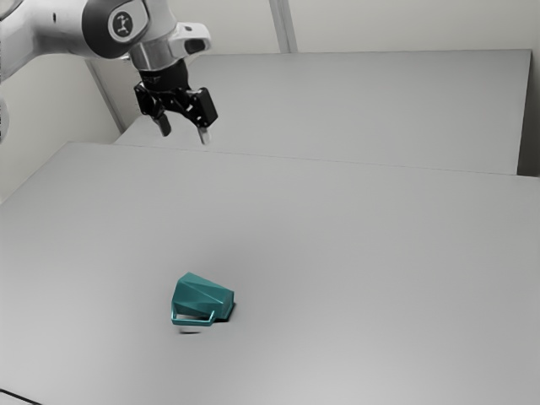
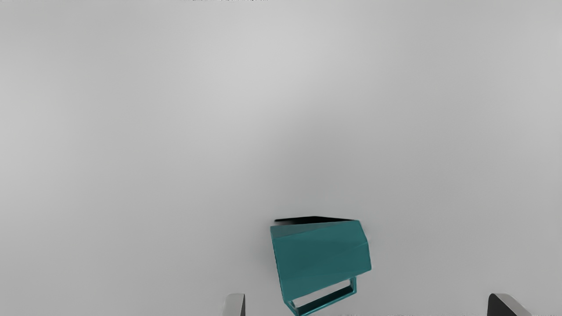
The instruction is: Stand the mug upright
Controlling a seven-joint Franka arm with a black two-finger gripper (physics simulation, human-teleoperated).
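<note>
A teal faceted mug (image 1: 202, 297) lies on its side on the grey table, its handle turned toward the exterior view's near edge. High above the table, toward the exterior view's upper left, hangs my gripper (image 1: 184, 135), with its two fingers apart and air between them. In the wrist view the mug (image 2: 322, 256) is below the hand, and its handle points toward the line between the fingertips. There the gripper (image 2: 366, 305) is open, its fingertips wide apart and not touching the mug.
The grey tabletop (image 1: 363, 253) spreads around the mug. Behind it is another grey surface (image 1: 354, 110) with a dark edge at the exterior view's right. A thin black line (image 1: 18, 396) crosses the exterior view's lower left corner.
</note>
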